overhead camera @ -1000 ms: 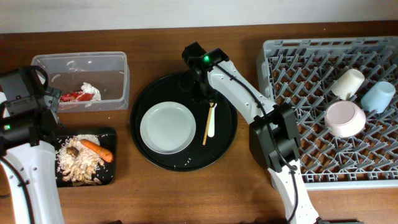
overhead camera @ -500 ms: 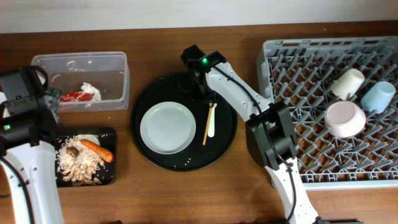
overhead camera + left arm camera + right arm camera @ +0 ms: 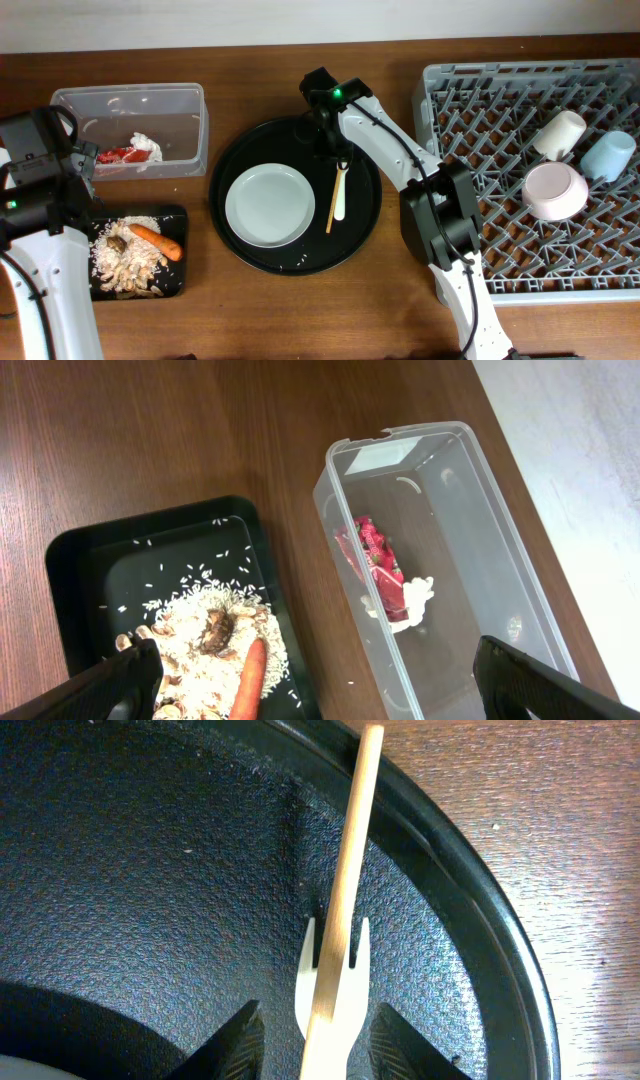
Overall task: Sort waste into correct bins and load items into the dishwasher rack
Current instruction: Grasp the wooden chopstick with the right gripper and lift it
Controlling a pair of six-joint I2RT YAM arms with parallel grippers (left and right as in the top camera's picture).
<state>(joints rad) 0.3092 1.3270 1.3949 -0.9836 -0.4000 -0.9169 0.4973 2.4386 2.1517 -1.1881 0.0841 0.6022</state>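
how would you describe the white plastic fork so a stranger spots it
From overhead, find the large round black tray mid-table. Right of the pale grey round plate on it lies the white plastic fork. A thin wooden chopstick rests across its tines; only the fork is white.

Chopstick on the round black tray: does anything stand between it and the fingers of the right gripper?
Nothing visible does. The chopstick lies between the open fingers of the right gripper, with a clear gap on each side. The white fork lies directly under it, so a grip may catch both.
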